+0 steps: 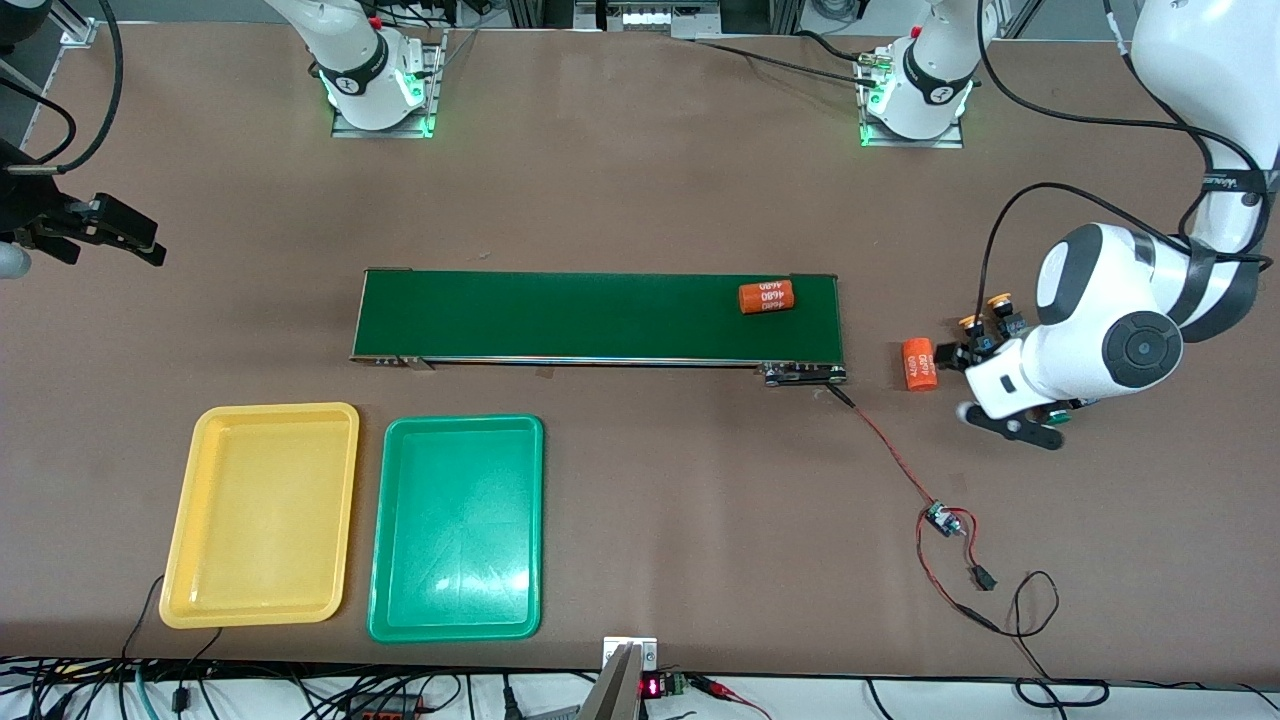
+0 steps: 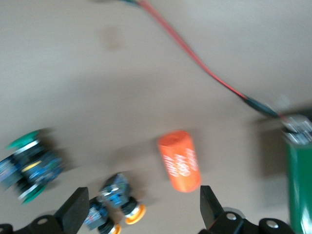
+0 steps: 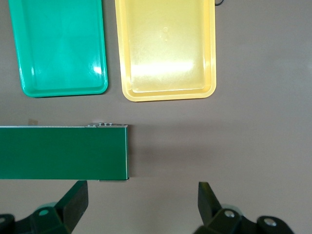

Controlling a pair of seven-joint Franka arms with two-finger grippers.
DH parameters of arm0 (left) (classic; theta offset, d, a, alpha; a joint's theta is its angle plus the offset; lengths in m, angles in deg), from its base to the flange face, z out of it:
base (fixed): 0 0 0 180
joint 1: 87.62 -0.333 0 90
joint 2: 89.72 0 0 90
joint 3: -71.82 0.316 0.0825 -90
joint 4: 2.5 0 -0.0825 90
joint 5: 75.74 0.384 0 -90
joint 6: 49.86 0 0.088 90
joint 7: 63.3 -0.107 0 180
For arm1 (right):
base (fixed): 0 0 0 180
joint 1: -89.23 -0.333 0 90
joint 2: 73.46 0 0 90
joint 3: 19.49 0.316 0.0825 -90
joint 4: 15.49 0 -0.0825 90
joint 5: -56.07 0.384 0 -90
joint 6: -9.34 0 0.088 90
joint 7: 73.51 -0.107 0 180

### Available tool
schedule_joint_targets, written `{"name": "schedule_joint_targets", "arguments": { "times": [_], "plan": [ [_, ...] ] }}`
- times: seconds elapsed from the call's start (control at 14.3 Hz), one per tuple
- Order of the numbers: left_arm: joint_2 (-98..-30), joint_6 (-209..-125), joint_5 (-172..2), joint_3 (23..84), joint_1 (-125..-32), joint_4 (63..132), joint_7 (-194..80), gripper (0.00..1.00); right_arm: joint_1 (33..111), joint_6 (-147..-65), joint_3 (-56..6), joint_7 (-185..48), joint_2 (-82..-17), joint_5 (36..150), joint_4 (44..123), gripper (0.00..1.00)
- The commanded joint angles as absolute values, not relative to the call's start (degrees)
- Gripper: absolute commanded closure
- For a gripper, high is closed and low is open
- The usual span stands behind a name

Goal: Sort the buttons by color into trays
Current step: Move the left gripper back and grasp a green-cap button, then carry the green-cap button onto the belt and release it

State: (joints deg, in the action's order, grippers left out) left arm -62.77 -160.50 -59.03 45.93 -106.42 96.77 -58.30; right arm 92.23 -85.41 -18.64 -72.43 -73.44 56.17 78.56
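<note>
The left gripper (image 2: 141, 214) hung with fingers spread over the yellow-capped buttons (image 2: 114, 204), likely lining up a pick; the green-capped buttons (image 2: 29, 165) lay beside them. The right gripper (image 3: 141, 207) waited, fingers apart, over bare table beyond the conveyor belt's (image 3: 63, 151) end. The yellow tray (image 1: 262, 515) and green tray (image 1: 457, 527) sat bare, nearer the front camera than the belt.

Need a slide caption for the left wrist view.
Open left gripper above yellow-capped buttons beside an orange cylinder; green-capped buttons nearby.
</note>
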Motion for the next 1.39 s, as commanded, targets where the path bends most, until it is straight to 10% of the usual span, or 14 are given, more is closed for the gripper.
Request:
{"name": "schedule_joint_targets", "arguments": {
  "times": [0.0, 0.98, 1.11, 1.25, 1.32],
  "plan": [
    [-56.8, -159.37, -55.35, 47.38, -107.2, 87.71, -47.4, 0.0, 91.96, -85.41, -18.52, -71.84, -74.43, 55.28, 78.73, 0.0],
    [-47.8, -169.91, -54.74, 48.97, -120.13, 93.02, -52.48, 0.07, 91.96, -84.88, -18.52, -71.84, -74.34, 55.19, 78.91, 0.0],
    [-47.71, -170.01, -54.82, 48.97, -120.22, 93.47, -52.31, 0.27, 92.04, -84.79, -18.61, -71.84, -74.34, 55.19, 78.91, 0.0],
    [-47.8, -169.31, -54.91, 48.97, -120.14, 94.08, -51.96, 0.79, 91.96, -84.79, -18.52, -71.84, -74.34, 55.19, 78.91, 0.0],
    [-47.71, -169.31, -54.83, 49.06, -120.14, 94.09, -52.31, 0.84, 91.96, -84.79, -18.61, -71.84, -74.34, 55.19, 78.91, 0.0]
  ]
}}
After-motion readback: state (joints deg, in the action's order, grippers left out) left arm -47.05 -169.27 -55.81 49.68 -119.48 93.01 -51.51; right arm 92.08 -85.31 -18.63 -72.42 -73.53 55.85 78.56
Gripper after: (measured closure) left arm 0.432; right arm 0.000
